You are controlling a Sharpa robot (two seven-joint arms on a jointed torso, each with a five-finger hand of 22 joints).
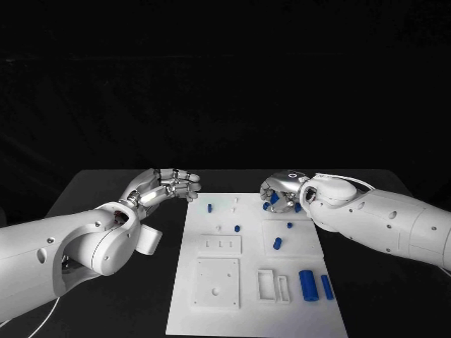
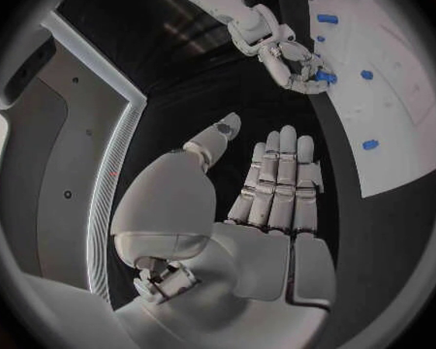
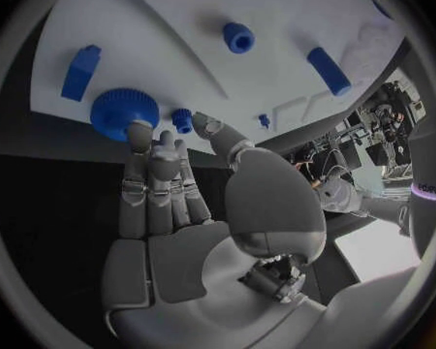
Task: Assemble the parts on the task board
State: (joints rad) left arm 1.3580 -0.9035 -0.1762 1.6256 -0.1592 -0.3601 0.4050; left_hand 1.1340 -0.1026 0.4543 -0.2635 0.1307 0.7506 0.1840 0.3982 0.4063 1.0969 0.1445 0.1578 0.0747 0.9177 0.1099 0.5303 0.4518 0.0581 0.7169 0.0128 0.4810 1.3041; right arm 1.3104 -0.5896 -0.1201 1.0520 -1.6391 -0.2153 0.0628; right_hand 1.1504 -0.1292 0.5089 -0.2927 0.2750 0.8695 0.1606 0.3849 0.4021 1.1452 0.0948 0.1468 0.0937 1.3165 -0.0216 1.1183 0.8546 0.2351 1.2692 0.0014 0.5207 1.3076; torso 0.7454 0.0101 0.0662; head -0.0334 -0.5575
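Reaching over the far end of the task board (image 1: 248, 310), your right hand (image 1: 282, 190) has fingertips on a blue gear (image 3: 124, 110); whether it's actually gripped, I can't tell. Gear looks like light rigid plastic with a toothed rim, so take it by the rim. Left hand (image 1: 168, 186) hovers just off the board's left edge, fingers loosely curled, holding nothing. Right wrist view shows the gear and its teeth; head view hides it behind the hand

- One white task board (image 1: 248, 310) on the tabletop (image 1: 134, 310).
- Two robot hands: left hand (image 1: 168, 186), right hand (image 1: 285, 190).
- Two larger blue cylinders (image 1: 308, 284) side by side.
- Several small blue parts (image 1: 277, 243); exact number unclear.
- At least two blue gears, one large and one small.
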